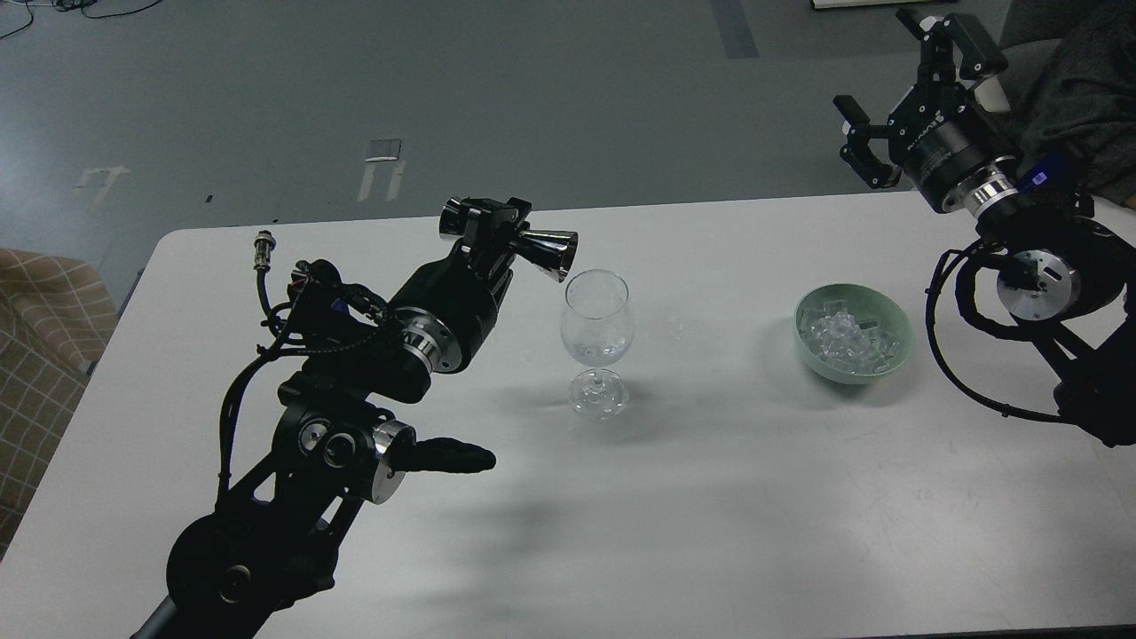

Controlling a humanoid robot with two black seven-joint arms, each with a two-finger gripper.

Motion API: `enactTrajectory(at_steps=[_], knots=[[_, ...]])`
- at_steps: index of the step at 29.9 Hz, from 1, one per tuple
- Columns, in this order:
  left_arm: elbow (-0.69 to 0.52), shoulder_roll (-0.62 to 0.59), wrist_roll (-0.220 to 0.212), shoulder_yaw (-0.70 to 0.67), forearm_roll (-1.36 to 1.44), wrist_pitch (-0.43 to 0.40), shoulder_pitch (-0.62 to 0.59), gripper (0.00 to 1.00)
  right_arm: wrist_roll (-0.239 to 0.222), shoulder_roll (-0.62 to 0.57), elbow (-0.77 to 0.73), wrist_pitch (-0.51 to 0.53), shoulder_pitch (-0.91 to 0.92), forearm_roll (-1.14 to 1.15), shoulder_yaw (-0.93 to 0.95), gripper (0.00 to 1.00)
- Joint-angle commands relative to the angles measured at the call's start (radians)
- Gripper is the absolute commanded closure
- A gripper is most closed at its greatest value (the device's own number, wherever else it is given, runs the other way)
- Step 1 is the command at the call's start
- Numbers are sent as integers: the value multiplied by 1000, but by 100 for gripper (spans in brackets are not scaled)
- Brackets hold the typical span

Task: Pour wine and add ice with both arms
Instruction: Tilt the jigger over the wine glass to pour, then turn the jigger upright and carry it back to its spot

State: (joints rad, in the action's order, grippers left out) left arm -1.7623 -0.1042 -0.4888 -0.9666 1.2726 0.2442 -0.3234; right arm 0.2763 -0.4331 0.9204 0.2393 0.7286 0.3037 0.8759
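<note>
Ice [848, 337] lay piled in a pale green bowl [896, 342] toward the right edge of the counter [710, 497]. A clear stemmed glass [597, 355] stood upright near the counter's middle, well apart from the bowl. The left hand [497, 226] was closed on a shiny metal jigger [541, 251], held on its side with one mouth just beside the glass's rim. The right hand [905, 98] hung past the counter's far right corner, fingers spread wide, holding nothing
</note>
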Motion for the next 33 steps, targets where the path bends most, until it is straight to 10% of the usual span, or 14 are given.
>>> enactTrajectory(at_steps=[1, 22, 33], knots=[[0, -6, 0, 2, 1, 0, -16, 100, 0, -1, 0, 0, 0, 0, 0, 0], [47, 20, 0, -704, -1085, 37, 188, 98, -8, 16, -5, 2, 0, 0, -3, 0], [338, 104, 0, -767, -1142, -276, 290, 88, -9, 17, -5, 2, -2, 2, -8, 0]])
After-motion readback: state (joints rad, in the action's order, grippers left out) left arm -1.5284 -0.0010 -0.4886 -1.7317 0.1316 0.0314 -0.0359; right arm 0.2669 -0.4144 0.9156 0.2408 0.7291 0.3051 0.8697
